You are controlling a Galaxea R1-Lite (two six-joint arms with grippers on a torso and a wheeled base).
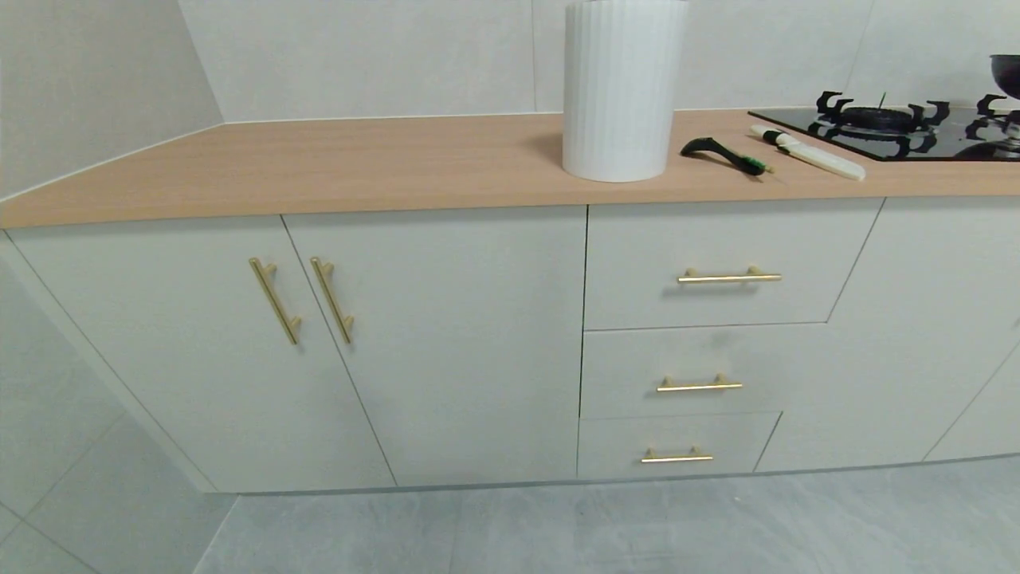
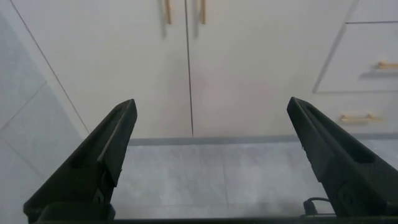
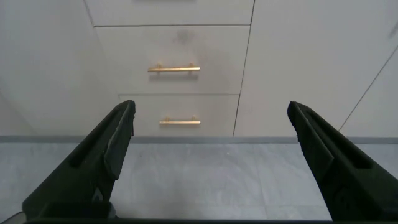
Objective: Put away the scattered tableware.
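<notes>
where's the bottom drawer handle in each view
Head view: bottom drawer handle, low, right of centre.
Left wrist view: same handle, past the double doors.
Right wrist view: same handle, near the centre.
Shared landmark: middle drawer handle directly above it.

The left tool (image 2: 210,107) hangs low over the grey tiled floor (image 2: 205,177), its two dark fingers (image 2: 102,152) spread wide apart. At twelve o'clock ahead of it stand two pale cabinet doors (image 2: 261,68) with gold handles (image 2: 201,9). Drawers (image 2: 367,93) sit toward two o'clock.
</notes>
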